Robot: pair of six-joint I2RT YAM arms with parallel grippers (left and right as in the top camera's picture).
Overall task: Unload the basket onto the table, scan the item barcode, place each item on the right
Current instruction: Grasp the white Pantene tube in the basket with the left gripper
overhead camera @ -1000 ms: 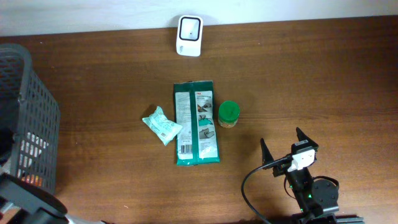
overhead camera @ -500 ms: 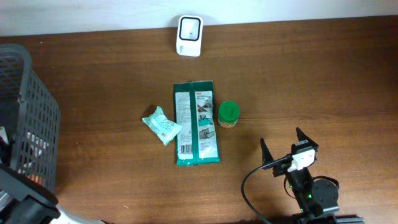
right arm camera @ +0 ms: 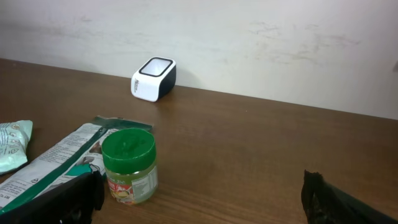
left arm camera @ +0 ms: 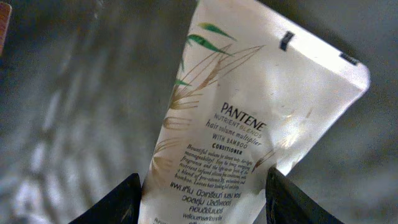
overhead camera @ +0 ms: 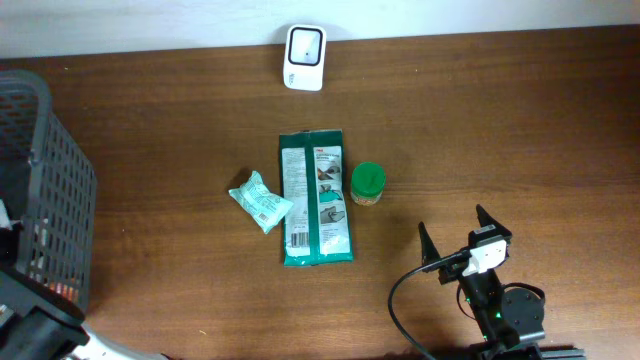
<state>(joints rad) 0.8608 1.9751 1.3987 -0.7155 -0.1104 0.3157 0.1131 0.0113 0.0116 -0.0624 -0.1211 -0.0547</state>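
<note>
One conditioner tube [left arm camera: 249,124], lower end cropped

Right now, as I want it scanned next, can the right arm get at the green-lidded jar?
Probably yes. The right pincer is open and faces the green-lidded jar, with only bare table between them; the green pack lies beside it, out of the way.
</note>
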